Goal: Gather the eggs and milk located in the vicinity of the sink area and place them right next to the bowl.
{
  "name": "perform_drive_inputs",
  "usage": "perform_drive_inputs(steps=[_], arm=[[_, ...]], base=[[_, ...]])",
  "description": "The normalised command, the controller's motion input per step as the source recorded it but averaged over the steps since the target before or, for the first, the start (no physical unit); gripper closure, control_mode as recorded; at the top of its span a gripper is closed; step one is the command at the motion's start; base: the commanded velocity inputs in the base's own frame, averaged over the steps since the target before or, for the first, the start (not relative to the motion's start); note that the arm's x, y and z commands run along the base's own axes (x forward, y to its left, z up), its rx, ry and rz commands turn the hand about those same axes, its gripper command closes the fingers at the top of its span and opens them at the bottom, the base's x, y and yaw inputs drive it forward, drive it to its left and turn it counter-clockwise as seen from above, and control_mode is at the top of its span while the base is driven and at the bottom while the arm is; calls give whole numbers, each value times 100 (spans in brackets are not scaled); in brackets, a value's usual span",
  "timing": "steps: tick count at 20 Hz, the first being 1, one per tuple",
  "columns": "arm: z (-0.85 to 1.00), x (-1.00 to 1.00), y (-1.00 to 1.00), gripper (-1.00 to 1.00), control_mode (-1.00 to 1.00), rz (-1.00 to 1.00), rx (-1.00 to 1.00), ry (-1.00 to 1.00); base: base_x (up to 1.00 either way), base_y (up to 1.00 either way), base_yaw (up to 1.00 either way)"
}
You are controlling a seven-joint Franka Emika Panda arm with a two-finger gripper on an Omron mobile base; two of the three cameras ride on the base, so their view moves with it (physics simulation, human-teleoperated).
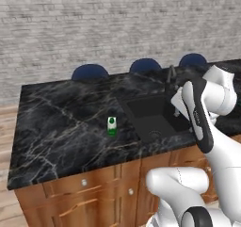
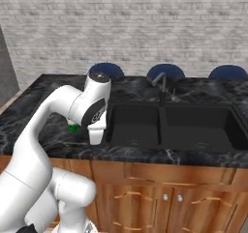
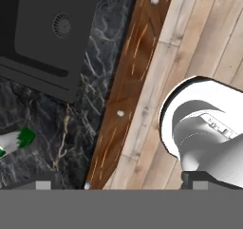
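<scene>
We see the milk [image 1: 111, 125] upright on the black marble surface [image 1: 56, 127], left of the sink [image 1: 153, 115], brick wall [image 1: 94, 28] behind. Our gripper [image 3: 121, 185] hangs wide open and empty over the wooden cabinet [image 3: 126, 81] front

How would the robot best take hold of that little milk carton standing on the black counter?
Probably from above, closing the open gripper on two flat opposite sides of the milk around its white upper part. It stands upright and alone on the counter, left of the sink, so nothing blocks a straight descent.
</scene>
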Motion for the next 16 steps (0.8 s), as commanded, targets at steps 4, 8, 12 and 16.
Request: perform_drive_inputs(steps=[4, 8, 12, 16], arm=[[0, 0, 0, -100, 100, 0, 0, 0], [0, 0, 0, -100, 100, 0, 0, 0], [0, 0, 0, -100, 100, 0, 0, 0], [0, 0, 0, -100, 100, 0, 0, 0]], base=[[40, 47, 8], [49, 33, 10], [7, 33, 12], [-40, 34, 16]])
